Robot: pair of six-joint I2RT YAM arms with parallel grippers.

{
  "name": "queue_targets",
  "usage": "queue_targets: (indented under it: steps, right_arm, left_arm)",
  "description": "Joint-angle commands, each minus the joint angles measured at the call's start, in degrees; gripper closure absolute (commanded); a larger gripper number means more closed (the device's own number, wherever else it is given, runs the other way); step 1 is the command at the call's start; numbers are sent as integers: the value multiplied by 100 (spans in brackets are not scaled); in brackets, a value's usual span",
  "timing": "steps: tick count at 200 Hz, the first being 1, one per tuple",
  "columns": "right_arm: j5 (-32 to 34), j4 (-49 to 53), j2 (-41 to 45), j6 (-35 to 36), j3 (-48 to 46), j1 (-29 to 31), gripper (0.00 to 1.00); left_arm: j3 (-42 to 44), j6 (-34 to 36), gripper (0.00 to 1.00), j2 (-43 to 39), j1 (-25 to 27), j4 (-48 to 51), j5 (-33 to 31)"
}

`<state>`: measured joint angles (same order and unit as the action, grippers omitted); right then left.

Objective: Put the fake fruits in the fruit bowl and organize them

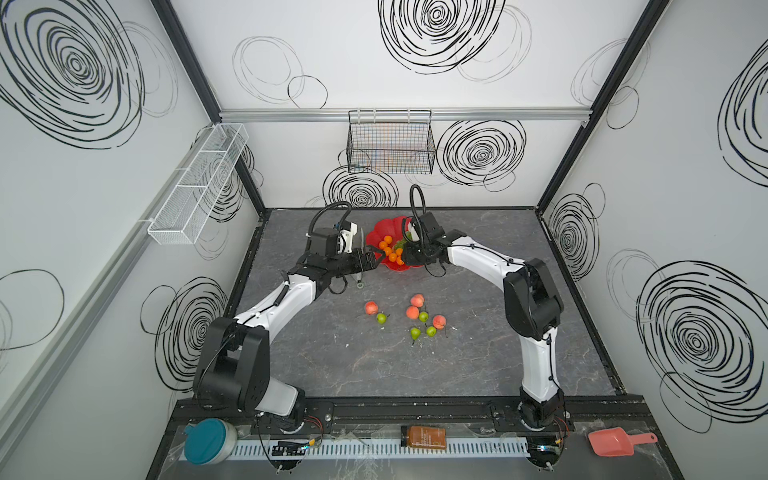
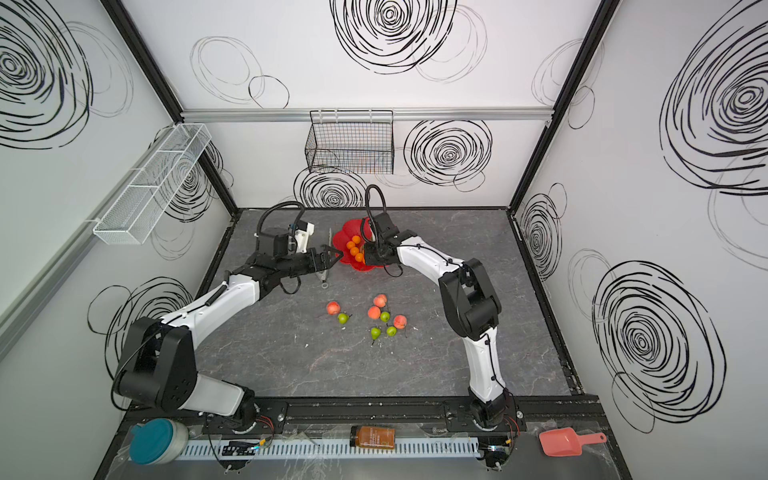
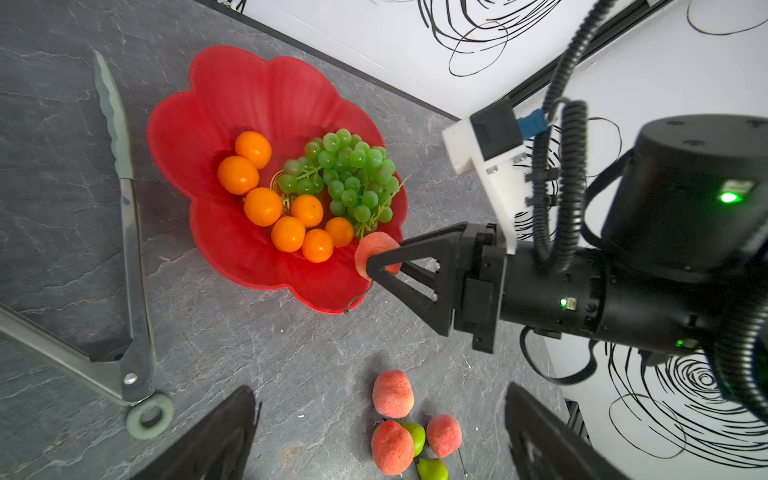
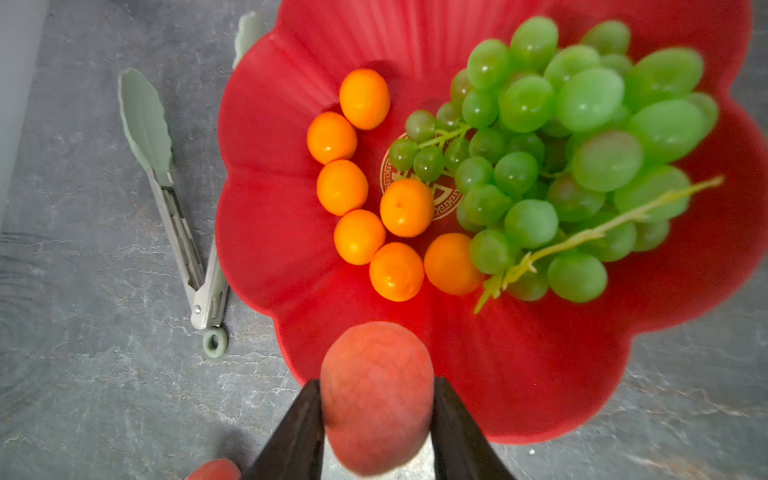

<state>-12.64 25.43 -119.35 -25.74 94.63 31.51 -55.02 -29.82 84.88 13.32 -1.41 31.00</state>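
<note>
Two black fingers of right gripper [image 4: 376, 399] clamped on one peach [image 4: 374, 361], pinched across its width, long axis running out along the fingers. Skin matte, fuzzy, pink-orange.

Peach hangs over near petal of bowl [image 4: 257, 216]. Bare glossy red wall lies straight ahead, then a curved row of seven tangerines [image 4: 359, 237], smooth and round. Grapes [image 4: 582, 158], glossy and knobbly, lie beside the row on the right arm's side, stem poking toward the rim.

Judgement: short reach forward and down, let go short of the tangerines. Round fruit on a sloped slick wall may roll.

Left gripper [image 1: 375, 259] has its fingers apart and holds nothing, at bowl's opposite edge.

Four peaches [image 1: 412, 312] and four pears [image 1: 415, 333] lie loose on table [image 1: 332, 365], nearer the arm bases. Tongs [image 4: 174, 216] lie beside bowl.
</note>
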Motion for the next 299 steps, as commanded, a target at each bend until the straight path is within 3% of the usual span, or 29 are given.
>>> queue_targets:
  steps: [1,101,154,197,236,299]
  right_arm:
    - [43,252,-161,-28,243,8,58]
    - [26,310,-226,-12,354,-57,49]
    - [217,364,381,108,118,-65,49]
    - [322,-2,1576,144,-1197,-63,49]
    - [403,-157,2585,77,-2523,-49,49]
    - [287,-365,3710,-243,-4060,84,48]
  left_arm:
    - [44,-44,4,55,-49,-270,108]
    - [16,-33,4,86,-27,-211,152]
    - [-38,152,4,-52,99,2,37]
    - [-99,504,4,-352,682,408,-285]
    - [343,625,4,-925,734,682,37]
    - [1101,415,4,-2095,871,1177,-272]
